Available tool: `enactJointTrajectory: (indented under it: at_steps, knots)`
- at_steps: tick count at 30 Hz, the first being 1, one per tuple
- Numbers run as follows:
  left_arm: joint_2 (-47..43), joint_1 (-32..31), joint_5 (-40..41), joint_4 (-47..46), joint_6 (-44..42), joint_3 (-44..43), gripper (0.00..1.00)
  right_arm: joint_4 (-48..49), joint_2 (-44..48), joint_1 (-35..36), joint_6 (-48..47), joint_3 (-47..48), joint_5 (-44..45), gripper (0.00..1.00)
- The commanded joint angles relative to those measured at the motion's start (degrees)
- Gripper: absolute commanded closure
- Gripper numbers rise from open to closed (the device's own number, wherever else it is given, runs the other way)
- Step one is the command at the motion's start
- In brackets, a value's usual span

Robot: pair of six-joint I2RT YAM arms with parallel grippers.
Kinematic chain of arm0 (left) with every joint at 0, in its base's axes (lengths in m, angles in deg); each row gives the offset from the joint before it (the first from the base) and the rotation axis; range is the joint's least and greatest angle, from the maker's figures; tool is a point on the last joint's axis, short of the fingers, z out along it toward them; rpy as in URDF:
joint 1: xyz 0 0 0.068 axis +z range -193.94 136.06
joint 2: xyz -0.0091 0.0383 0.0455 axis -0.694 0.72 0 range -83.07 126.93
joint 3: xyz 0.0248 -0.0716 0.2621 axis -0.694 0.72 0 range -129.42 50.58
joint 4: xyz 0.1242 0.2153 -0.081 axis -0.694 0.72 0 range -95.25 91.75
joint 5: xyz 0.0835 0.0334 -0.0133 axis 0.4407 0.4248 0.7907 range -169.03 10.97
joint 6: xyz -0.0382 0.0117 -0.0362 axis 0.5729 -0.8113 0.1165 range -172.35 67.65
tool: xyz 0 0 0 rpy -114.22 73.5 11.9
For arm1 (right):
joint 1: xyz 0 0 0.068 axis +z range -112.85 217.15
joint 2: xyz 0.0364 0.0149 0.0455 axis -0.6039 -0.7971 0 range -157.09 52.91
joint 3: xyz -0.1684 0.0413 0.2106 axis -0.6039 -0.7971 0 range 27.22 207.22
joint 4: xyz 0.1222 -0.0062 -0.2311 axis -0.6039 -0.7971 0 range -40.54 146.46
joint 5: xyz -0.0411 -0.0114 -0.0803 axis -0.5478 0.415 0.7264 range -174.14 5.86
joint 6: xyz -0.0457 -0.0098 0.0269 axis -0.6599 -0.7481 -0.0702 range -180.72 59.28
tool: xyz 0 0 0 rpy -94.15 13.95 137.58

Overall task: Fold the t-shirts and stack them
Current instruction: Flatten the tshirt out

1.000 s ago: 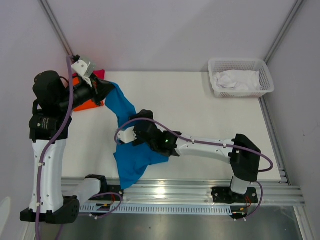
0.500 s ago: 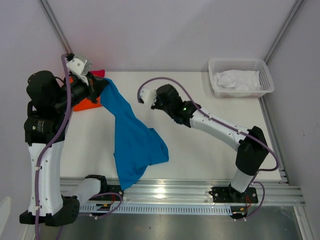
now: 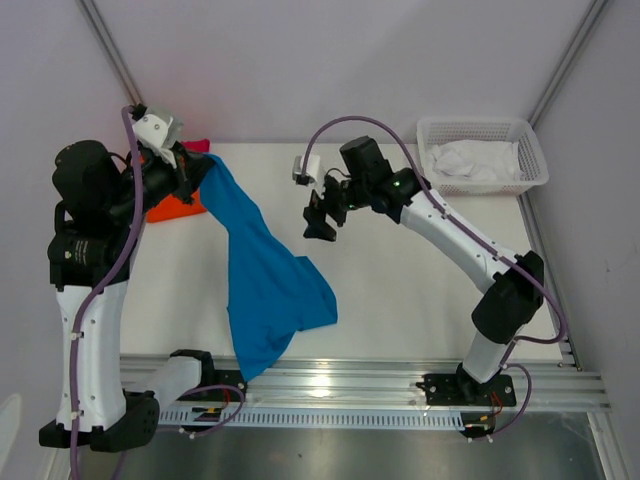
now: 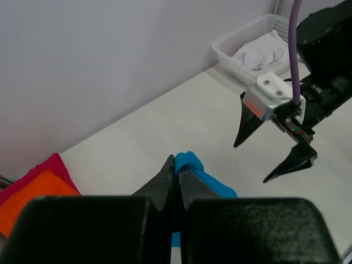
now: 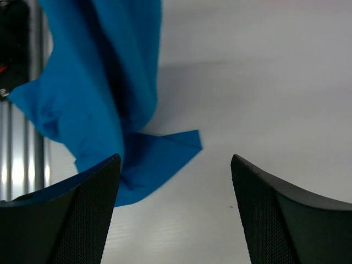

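**Two-arm workspace, overhead and wrist views.** The left gripper [image 3: 197,170] has its jaws pressed together on a fold at the upper edge of the bright blue short-sleeved cloth t-shirt [image 3: 265,290]. In the left wrist view a small bulge of that cloth [image 4: 190,163] protrudes just past the closed tips. From this grip the blue t-shirt hangs down and away toward the arm bases. Its lower part lies in loose folds on the white table [image 3: 420,270], and its bottom edge reaches over the aluminium rail [image 3: 400,385] at the near edge. The flat orange cloth t-shirt [image 3: 178,208] lies just below and behind the left gripper, on the side away from the other arm. It rests on the pinkish-red cloth t-shirt [image 3: 198,147], of which only a border shows [image 4: 49,163]. The right gripper [image 3: 322,212] is raised above the table with its fingers spread wide and nothing between them. It is clear of the blue t-shirt, which lies on its left-arm side. In the right wrist view the blue cloth [image 5: 93,82] fills the area beyond the left finger, and one corner points toward the gap between the fingers. The white plastic lattice basket [image 3: 480,128], holding crumpled white cloth [image 3: 470,160], stands well apart from both grippers, beyond the right arm at the table's far right corner.
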Motion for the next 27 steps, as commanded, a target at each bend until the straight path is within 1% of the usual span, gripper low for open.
enactJointTrajectory:
  at_steps: [1,3,4,7,13,16,19,20,23,25,27]
  knots:
    - [-0.9,0.4,1.7,-1.4,-1.2,-1.7,1.0,-2.0,-1.0,1.0,2.7,-2.7,-10.5,0.18]
    - [-1.1,0.4,1.8,-1.4,-1.2,-1.4,1.0,-1.2,-0.8,3.8,1.0,-4.0,-8.0,0.18]
    - [-1.1,0.4,1.8,-1.5,-1.1,-1.3,1.0,-0.6,-0.6,4.8,0.4,-5.4,-5.0,0.18]
    - [-1.3,0.4,1.7,-2.0,-1.0,-0.6,1.0,1.1,-0.4,8.8,-0.4,-6.1,-2.3,0.18]
    - [-1.5,0.4,1.8,-2.1,-1.3,0.2,1.0,0.4,-2.6,11.3,-0.2,-5.0,-3.6,0.18]
    - [-1.8,0.4,1.8,-2.5,-1.3,0.7,1.0,0.4,-3.6,12.9,-0.3,-4.7,-2.9,0.2]
    - [-2.0,0.4,1.9,-2.5,-1.3,1.1,1.0,0.3,-4.6,13.7,-0.2,-4.3,-2.3,0.31]
    - [-2.1,0.4,2.1,-2.5,-1.4,1.0,1.0,0.1,-4.9,13.7,-0.2,-4.2,-2.4,0.5]
    - [-2.5,0.4,2.3,-2.5,-1.6,1.2,1.0,0.0,-5.3,13.7,0.1,-4.0,-1.6,1.0]
    - [-2.7,0.5,2.3,-2.2,-1.8,1.3,1.0,-0.4,-5.1,13.2,-0.2,-3.3,-0.3,1.0]
    - [-2.9,0.5,2.2,-2.3,-1.9,1.7,1.0,-1.4,-4.2,10.9,-0.2,-2.3,0.3,1.0]
